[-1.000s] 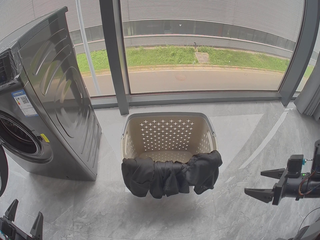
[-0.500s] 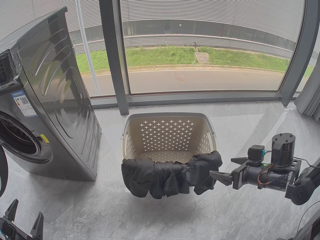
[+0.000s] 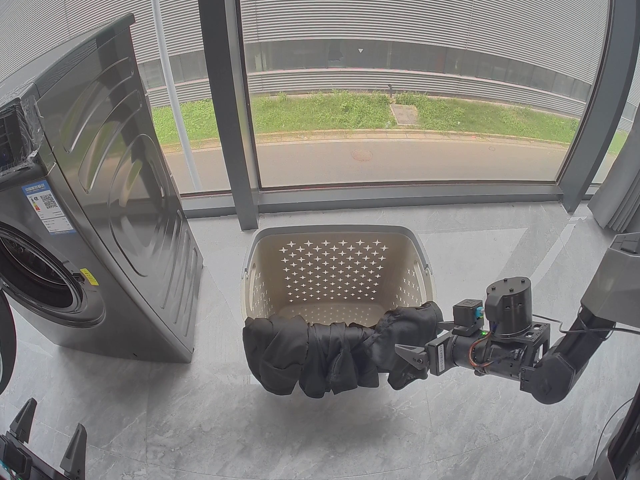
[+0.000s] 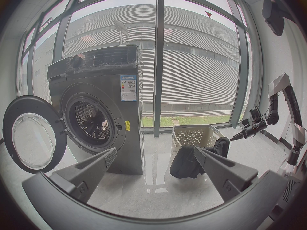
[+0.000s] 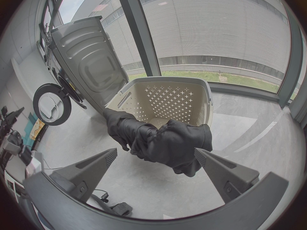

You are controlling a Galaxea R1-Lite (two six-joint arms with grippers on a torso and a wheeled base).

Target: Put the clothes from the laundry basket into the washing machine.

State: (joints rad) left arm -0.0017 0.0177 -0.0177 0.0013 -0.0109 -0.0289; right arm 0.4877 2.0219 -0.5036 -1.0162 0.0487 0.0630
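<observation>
A cream laundry basket (image 3: pixel 337 233) stands on the floor by the window. A black garment (image 3: pixel 320 358) hangs over its near rim. My right gripper (image 3: pixel 421 343) is open, level with the rim, with its fingertips at the garment's right end. In the right wrist view the black garment (image 5: pixel 166 141) lies just beyond the spread fingers (image 5: pixel 96 166). The grey washing machine (image 3: pixel 100 188) stands to the left, its round door (image 4: pixel 33 134) swung open and its drum (image 4: pixel 91 122) exposed. My left gripper (image 3: pixel 47 438) is open, low at the near left.
A large window with dark frames (image 3: pixel 227 101) runs behind the basket. The polished grey floor (image 3: pixel 267 428) is bare in front of the basket and the machine. A grey curtain (image 3: pixel 620 188) hangs at the far right.
My right arm has swung in from the right edge to the garment's right end, staying open. The left gripper, basket and garment have not moved.
</observation>
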